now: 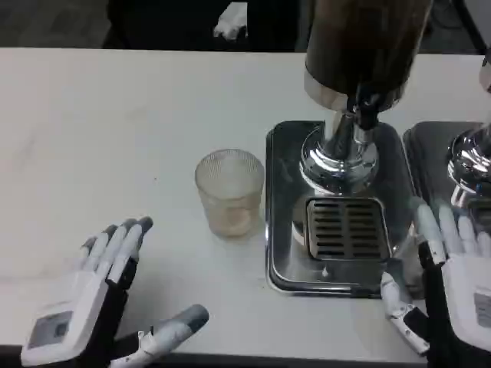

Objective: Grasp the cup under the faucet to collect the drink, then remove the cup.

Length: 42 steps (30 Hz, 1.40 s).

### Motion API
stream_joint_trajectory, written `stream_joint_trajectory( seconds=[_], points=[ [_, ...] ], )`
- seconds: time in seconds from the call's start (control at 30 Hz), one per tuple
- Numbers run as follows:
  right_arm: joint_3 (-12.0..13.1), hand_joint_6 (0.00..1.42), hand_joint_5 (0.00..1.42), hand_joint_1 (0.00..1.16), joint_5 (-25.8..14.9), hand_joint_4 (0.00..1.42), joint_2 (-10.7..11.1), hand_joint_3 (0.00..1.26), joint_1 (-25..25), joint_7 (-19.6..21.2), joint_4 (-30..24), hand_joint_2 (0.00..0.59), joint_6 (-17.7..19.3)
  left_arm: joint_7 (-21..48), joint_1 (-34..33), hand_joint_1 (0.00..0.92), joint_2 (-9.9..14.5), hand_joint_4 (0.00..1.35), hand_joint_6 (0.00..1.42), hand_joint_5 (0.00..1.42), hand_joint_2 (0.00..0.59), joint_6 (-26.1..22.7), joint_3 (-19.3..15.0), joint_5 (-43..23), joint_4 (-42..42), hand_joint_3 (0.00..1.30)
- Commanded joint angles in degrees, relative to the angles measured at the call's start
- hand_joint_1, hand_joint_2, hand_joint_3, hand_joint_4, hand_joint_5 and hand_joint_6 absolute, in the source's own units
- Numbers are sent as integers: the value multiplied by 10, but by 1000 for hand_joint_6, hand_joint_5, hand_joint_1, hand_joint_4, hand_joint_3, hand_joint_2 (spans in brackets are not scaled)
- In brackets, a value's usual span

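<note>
While both hands wait low at the near edge, notes as follows.

Cup: a clear ribbed cup (229, 191) stands upright on the white surface (115, 115), just beside the drip tray's left rim, at about 9 o'clock from the grate. It is not under the faucet. Looks empty or nearly so; hard to tell through the ribbing.

Dispenser: a dark drink tank (364, 42) on a chrome pedestal, its faucet (364, 103) pointing down over the slotted grate (345, 228) of the steel drip tray (280, 199). My guess is the grate marks where the cup belongs.

Second unit: another chrome base (472, 165) at 3 o'clock, cut off by the frame.

Left hand (100, 287): released, fingers spread, holding nothing, at 7 o'clock from the cup and well apart. Likely poised to reach it.

Right hand (449, 287): released too, fingers extended, grasping nothing, by the tray's near right corner.

Writing: no brand, label or lettering readable anywhere.

Stage: judged as the very start; cup ungrasped.
</note>
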State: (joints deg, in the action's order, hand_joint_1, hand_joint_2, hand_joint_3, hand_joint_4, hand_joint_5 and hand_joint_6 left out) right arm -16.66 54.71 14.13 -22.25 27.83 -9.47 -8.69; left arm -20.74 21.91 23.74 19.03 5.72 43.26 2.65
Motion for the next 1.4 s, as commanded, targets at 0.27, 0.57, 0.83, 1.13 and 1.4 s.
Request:
stream_joint_trajectory(
  seconds=[0.27,0.57,0.83,1.13,1.4],
  points=[
    [3,0,0,216,-10,0,-4,35,9,3,10,558,10,-5,-12,0,-3,0,0,0,72,-3,8,-3,0,0],
    [-4,0,0,217,-4,0,-15,42,16,3,10,558,1,-15,-27,0,-1,0,0,0,58,11,-17,-38,6,0],
    [-13,0,0,218,10,0,-32,51,6,2,0,558,-16,6,-106,0,21,0,0,0,29,45,-28,-89,72,0],
    [-17,0,0,218,9,0,-40,53,7,5,-8,558,-26,65,-266,0,12,0,0,0,12,106,-8,-167,248,0],
    [-26,0,0,219,11,0,-47,62,16,7,-1,558,-28,66,-392,19,-25,0,0,0,5,179,25,-183,459,0]
  ],
)
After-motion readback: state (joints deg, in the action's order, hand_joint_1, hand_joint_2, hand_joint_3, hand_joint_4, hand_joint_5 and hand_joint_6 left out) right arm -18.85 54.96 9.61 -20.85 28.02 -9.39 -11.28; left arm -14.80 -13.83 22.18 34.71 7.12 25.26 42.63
